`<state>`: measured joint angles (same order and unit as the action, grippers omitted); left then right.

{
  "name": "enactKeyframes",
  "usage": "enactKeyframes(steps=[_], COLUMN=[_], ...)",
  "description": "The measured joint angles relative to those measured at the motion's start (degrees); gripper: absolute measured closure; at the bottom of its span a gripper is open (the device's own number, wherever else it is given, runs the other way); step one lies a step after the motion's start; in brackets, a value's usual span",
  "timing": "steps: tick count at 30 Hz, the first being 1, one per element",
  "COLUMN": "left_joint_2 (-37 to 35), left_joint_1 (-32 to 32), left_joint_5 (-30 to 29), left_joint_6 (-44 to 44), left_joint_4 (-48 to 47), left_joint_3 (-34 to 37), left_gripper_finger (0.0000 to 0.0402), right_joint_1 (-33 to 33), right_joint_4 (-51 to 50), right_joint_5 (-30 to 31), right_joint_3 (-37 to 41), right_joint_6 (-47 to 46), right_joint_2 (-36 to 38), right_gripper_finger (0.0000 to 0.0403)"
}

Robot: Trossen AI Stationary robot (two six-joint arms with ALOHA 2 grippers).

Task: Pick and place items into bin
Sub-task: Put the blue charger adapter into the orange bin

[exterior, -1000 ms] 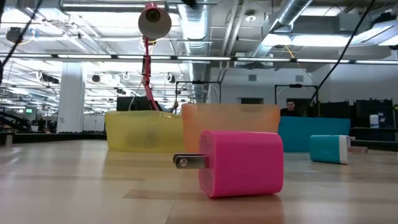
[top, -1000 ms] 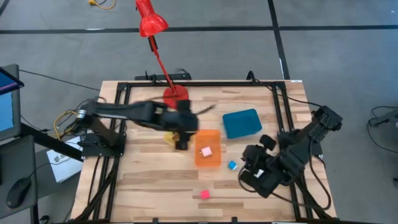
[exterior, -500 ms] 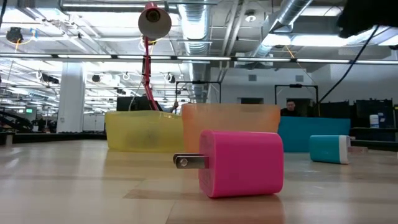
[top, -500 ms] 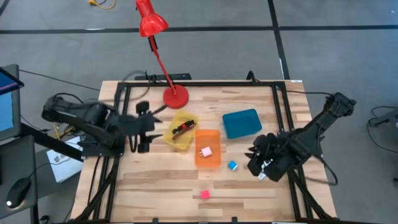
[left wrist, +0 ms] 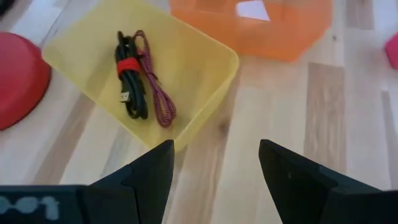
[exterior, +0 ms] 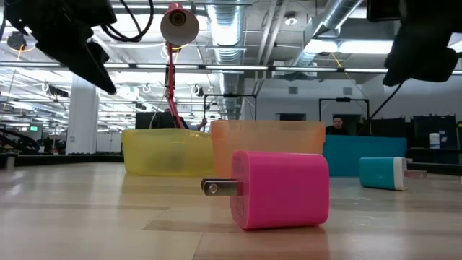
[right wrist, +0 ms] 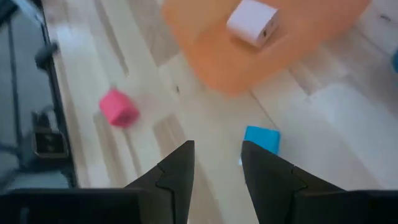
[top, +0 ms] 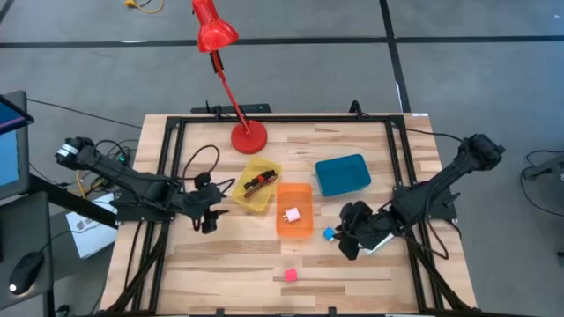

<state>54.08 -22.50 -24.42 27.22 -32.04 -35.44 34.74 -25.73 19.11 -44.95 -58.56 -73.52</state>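
Wooden table (top: 220, 264) carries a blue cube (top: 329, 234) just beside the right claw (top: 345, 245), its fingers parted, grasping nothing.

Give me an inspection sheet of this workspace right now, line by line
Surface: wooden table, black frame rails.
Job's things: cable bundle and maroon cord in yellow bin; pale cube in orange bin; blue bin; blue cube and pink cube loose on table.
Clutter: red lamp.
Grippers: left gripper open beside yellow bin; right gripper open by blue cube.
Cables: black lead at left rail.
Surroundings: person beyond table.
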Motion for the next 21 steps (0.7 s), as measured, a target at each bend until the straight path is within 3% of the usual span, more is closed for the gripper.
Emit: enactKeyframes(steps=[5, 12, 16, 21], left_joint_2=[-0.2, -0.2, -0.2, -0.2], left_joint_1=[0.0, 0.0, 0.0, 0.1], left_joint_5=[-1.6, -1.7, -1.6, -2.2], left_joint_6=[-0.5, -3.5, -5.0, -4.3], left_joint_4=[1.8, 6.3, 5.3, 5.7], left_joint_3=[-0.5, -0.5, -0.5, -0.6], left_gripper_finger=[0.0175, 0.0175, 0.0175, 0.0175], right_joint_1=[-0.9, -1.9, -3.5, -5.0], right_joint_4=[0.9, 3.6, 4.3, 6.9], right_joint_5=[-5.1, -6.6, -11.7, -12.9], right_joint_3=[0.0, 0.0, -0.1, -0.4], right_joint_6=[3.3, 3.3, 8.1, 11.0], right_joint_2=[-2.3, -5.9, -7.7, -8.7], right_gripper_finger=[0.0275, 0.0275, 0.0275, 0.0275])
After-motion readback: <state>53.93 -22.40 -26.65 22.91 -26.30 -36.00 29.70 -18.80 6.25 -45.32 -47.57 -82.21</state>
